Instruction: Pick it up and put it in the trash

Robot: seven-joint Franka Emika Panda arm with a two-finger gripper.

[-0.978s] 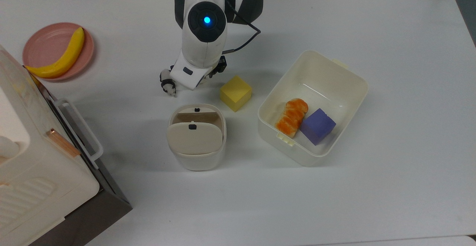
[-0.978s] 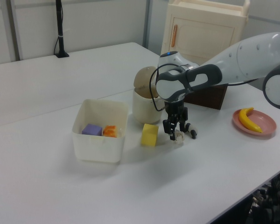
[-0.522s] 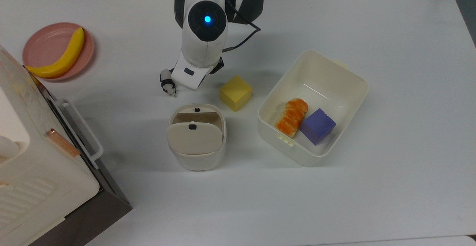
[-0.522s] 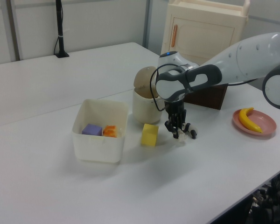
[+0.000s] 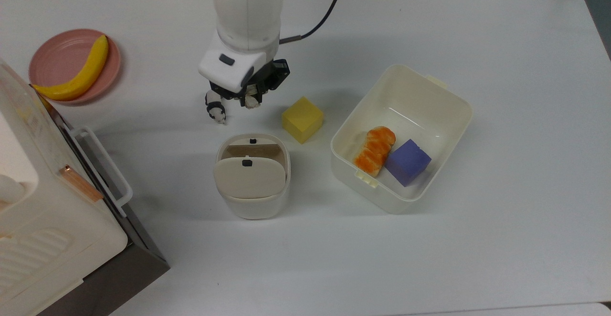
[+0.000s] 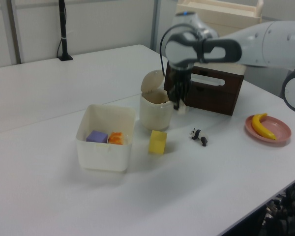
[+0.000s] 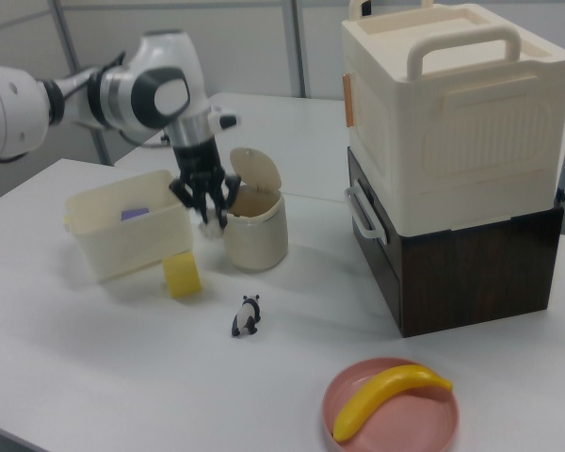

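Gripper [image 5: 248,97] clamped on the paper wad [image 5: 250,101], which hangs off the table between the fingertips, a pale lump in the left view [image 6: 181,108] and the right view [image 7: 210,226]. Pickup looks done; the carry to the bin [image 5: 251,206] is the step in hand. Flap lid [image 5: 248,177] sits tilted, brownish opening showing on its far side in the top view. Next move, as I judge it: bring the wad over that opening, lower, then release. Arm reaches down with the wrist near vertical, fingers pointing at the table, near the bin.
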